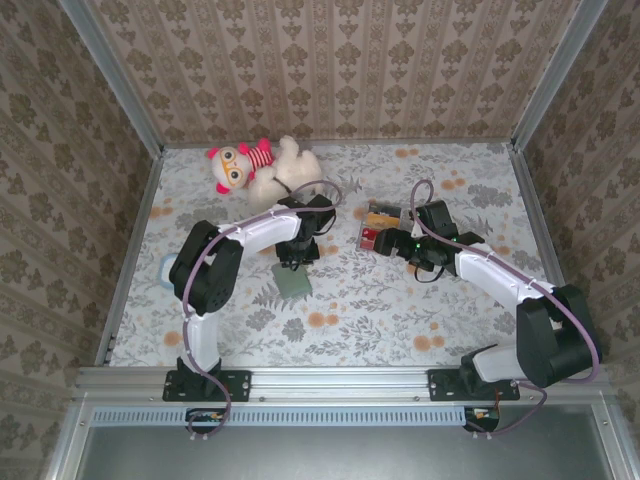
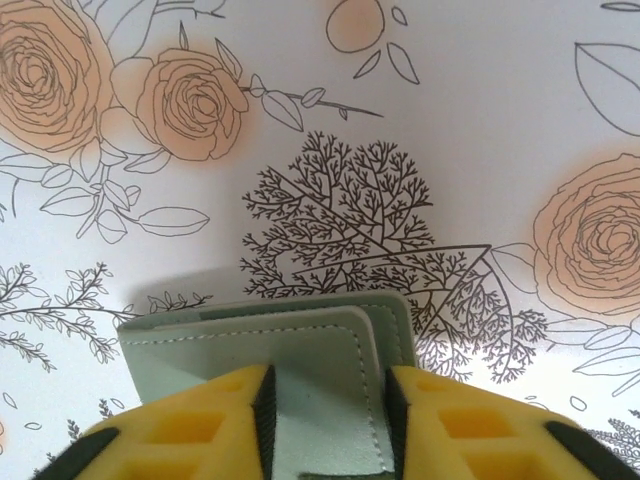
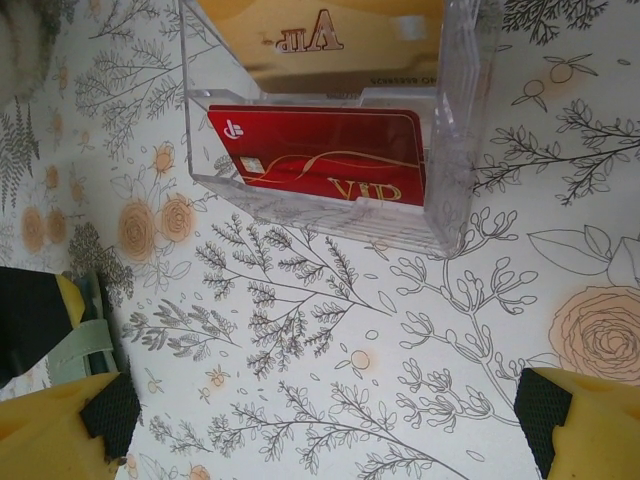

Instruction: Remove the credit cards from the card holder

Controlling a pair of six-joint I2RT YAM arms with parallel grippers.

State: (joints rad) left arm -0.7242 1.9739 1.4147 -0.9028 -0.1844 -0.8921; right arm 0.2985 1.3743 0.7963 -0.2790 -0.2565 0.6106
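1. At the far left, at the back of the flowery table [image 1: 450, 320], lies a cream and pink soft toy with red stripes [image 1: 258, 165]. It is close to the back wall.
2. A little to the right, in front of the toy, the left hand [image 1: 295, 257] points down at the table.
3. Right under it is the flat, soft, grey-green card holder [image 1: 293, 287]. It lies on the table near the middle, a bit to the left side.
4. Seen up close from the left wrist, the left hand [image 2: 325, 425] is narrow. Its yellow fingers [image 2: 180, 435] have black pads. The pads are closing over the top flap of the card holder [image 2: 320, 350], but the hand is not holding that flap yet. A layer with a stitched edge sticks out at the top and right under the flap.
5. Further right, well apart from the card holder, stands a small clear plastic box [image 1: 378, 226]. Seen from the right wrist, the box [image 3: 455, 120] has a red card with gold "VIP" letters [image 3: 320, 155] in the front part. A gold-yellow card [image 3: 320, 40] sits in the part behind it.
6. At the far right, the right hand [image 1: 395, 242] is just beside the box. Up close, this hand [image 3: 320, 415] is wide open. Its yellow fingers [image 3: 590, 425] are far apart, with flowery table between them.
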